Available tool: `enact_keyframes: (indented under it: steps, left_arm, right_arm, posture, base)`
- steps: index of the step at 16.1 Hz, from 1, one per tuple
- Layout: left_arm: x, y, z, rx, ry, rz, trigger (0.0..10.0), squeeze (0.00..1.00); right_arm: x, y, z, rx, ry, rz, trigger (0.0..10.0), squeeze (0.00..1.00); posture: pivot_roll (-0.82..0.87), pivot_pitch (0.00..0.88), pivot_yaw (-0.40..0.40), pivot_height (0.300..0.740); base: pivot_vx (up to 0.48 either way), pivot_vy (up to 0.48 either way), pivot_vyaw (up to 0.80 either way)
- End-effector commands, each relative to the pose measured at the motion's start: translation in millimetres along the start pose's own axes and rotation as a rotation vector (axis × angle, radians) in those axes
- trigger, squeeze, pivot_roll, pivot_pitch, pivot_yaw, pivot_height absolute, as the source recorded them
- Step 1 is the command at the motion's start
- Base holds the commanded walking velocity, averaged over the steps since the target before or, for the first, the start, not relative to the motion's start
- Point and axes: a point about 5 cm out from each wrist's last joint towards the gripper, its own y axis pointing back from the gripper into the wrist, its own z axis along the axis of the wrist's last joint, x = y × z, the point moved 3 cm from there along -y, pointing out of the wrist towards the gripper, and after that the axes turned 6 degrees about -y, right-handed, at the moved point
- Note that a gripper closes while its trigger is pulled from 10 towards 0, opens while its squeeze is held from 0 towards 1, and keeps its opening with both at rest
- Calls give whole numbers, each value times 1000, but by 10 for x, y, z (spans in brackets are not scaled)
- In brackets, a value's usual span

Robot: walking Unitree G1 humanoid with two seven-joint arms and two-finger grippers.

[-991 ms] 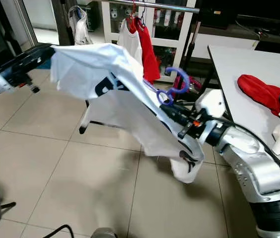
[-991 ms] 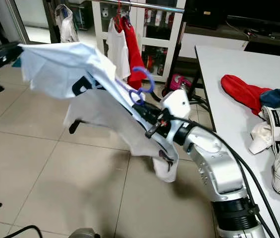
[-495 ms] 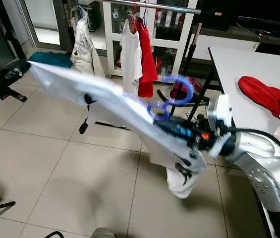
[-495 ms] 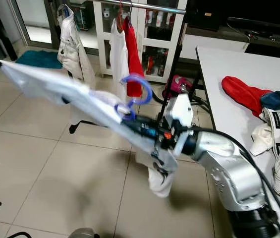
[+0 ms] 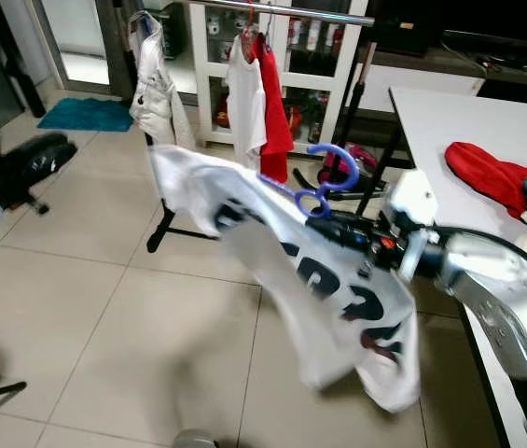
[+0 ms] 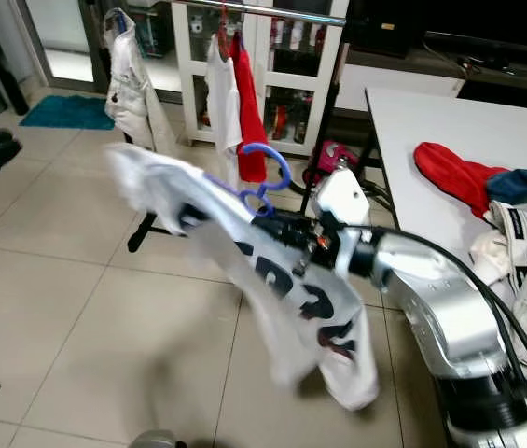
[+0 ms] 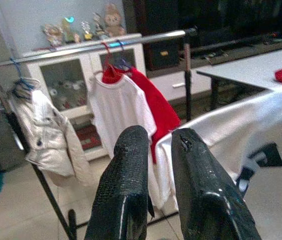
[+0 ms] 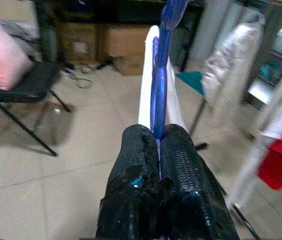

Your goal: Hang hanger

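right gripper (image 5: pixel 338 224): clamped tight on the neck of the hanger (image 5: pixel 324 182), fingers pinched flat against the blue plastic in the right wrist view, no gap.
hanger: blue, hook up and pointing toward the rail (image 5: pixel 291 11), held in mid-air over the floor (image 5: pixel 104 308), well short of the rail and lower than it.
shirt (image 5: pixel 310 280): white with dark print, draped on the hanger, hangs loose and blurred, lower hem sags below the right arm.
left gripper (image 7: pixel 150 165): off at the robot's left, narrow gap between the fingers, holds nothing; shirt edge lies beyond the tips, not touching.
rail: chrome bar across the top, already carries a white top (image 5: pixel 244 93), a red top (image 5: pixel 275 98) and a pale jacket (image 5: pixel 156 79) at the far end.
step: probably holding the hanger in mid-air while the shirt is fitted.
how to do it well: raise the hook above the bar before moving in, keep the hook's plane crossing the bar, aim for the bare stretch beside the red top, lower until the hook seats, only then release.
risk: swinging shirt could snag the stand or the hung clothes; grip is near the hook, so the load may twist it.
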Motion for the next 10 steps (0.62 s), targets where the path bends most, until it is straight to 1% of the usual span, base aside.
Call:
enact_keyframes:
  steps: [1, 2, 3, 4, 5, 6, 7, 8, 9, 10]
  left_arm:
    - [2, 9, 62, -21, -21, 3, 10000, 898]
    - [15, 7, 85, -37, -14, 17, 10000, 443]
    - [40, -21, 158, -71, 4, 68, 10000, 0]
    - [34, -43, 149, -62, 8, 84, 10000, 0]
    - [-114, -132, 87, -48, -10, 99, 10000, 0]
    - [-327, -229, -16, -9, -7, 106, 10000, 0]
    - [-604, -328, -145, 36, 16, 99, 10000, 0]
    - [-833, -381, -189, 32, 38, 77, 10000, 0]
    - [-977, -423, -257, 57, 51, 110, 10000, 0]
    - [-1127, -460, -311, 51, 78, 142, 10000, 0]
  right_arm:
    - [-46, -42, 75, 13, 35, -33, 10000, 0]
    - [-61, -70, 67, 32, 43, -47, 10000, 0]
    - [-124, -184, -33, 105, 31, -126, 10000, 0]
    - [-134, -221, -79, 120, 16, -150, 10000, 0]
    - [-151, -289, -225, 131, -42, -232, 10000, 0]
    - [-148, -326, -336, 109, -89, -308, 10000, 0]
    - [-132, -333, -481, 84, -161, -391, 10000, 0]
    - [-118, -317, -605, 71, -216, -462, 10000, 0]
    - [-91, -290, -732, 75, -243, -521, 10000, 0]
    - [-65, -241, -901, 100, -262, -599, 10000, 0]
  posture:
    - [113, 0, -63, 740]
    - [113, 0, -68, 740]
    - [113, 0, -72, 740]
    - [113, 0, -74, 740]
    - [118, 0, -78, 740]
    - [120, 0, -79, 740]
    - [125, 0, -81, 740]
    - [127, 0, -84, 740]
    - [126, 0, -84, 740]
    - [128, 0, -86, 740]
  base:
    - [0, 0, 0]
    - [0, 0, 0]
    - [0, 0, 0]
    - [0, 0, 0]
    - [0, 0, 0]
    - [0, 0, 0]
    - [0, 0, 0]
    - [0, 0, 0]
    - [0, 0, 0]
    - [0, 0, 0]
